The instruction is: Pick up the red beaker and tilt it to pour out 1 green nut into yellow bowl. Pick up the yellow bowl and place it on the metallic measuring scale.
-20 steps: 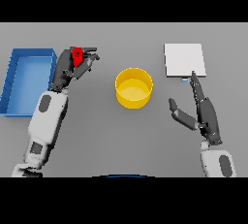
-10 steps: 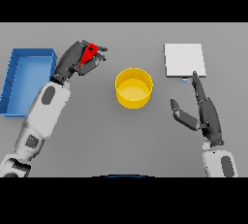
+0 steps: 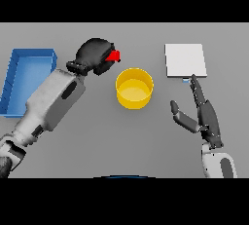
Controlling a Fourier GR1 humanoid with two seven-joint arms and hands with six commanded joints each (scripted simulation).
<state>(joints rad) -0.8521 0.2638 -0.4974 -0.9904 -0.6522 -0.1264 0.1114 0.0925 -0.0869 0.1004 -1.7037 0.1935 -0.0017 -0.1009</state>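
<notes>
My left hand (image 3: 95, 53) is raised above the table, its fingers curled round the red beaker (image 3: 114, 56). Only a small red part of the beaker shows past the fingers, pointing right. The yellow bowl (image 3: 134, 88) stands just below and to the right of that hand, and I see nothing inside it. The metallic measuring scale (image 3: 185, 60) lies flat at the back right. Below the scale my right hand (image 3: 206, 117) stands on edge with straight fingers and holds nothing.
A blue tray (image 3: 25, 75) sits at the left edge of the table, beside my left forearm.
My left hand has carried the red beaker up and to the right, close to the yellow bowl. The right hand has hardly moved.
</notes>
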